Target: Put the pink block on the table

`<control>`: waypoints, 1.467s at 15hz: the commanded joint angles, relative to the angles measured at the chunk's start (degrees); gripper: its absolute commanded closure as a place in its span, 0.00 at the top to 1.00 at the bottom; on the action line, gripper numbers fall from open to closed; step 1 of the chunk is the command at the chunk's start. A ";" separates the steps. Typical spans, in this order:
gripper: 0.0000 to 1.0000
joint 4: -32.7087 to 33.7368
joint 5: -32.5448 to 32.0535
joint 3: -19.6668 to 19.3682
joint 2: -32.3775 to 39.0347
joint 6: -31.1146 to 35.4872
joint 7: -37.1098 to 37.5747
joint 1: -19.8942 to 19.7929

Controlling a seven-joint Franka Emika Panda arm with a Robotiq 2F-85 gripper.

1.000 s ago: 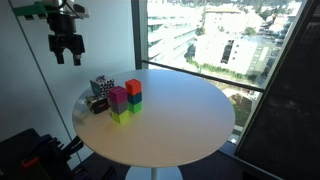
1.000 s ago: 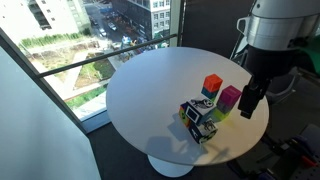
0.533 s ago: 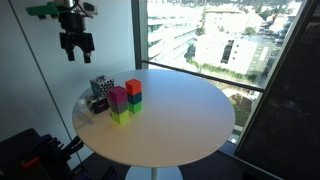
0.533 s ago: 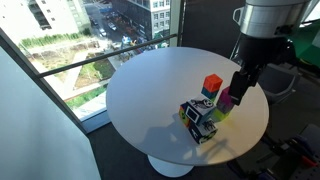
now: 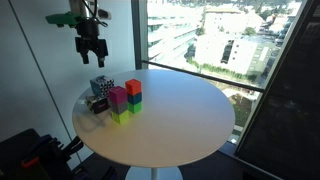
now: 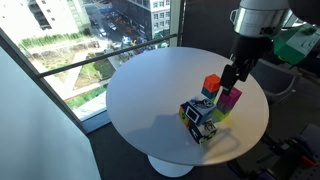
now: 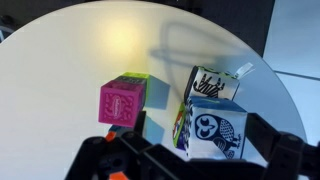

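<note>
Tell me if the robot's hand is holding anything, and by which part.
Nothing is held. The hand hangs open and empty in the air; the pink block sits untouched on the grey cube.
</note>
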 commanded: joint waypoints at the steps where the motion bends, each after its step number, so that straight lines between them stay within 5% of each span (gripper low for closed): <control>1: 1.00 -0.10 0.23 -1.75 0.02 2.58 -2.33 -1.10; 8: 1.00 -1.83 -1.37 -3.54 -0.22 8.41 -0.77 -3.52; 22: 1.00 -1.58 -0.84 -4.49 0.89 6.55 -0.88 -4.25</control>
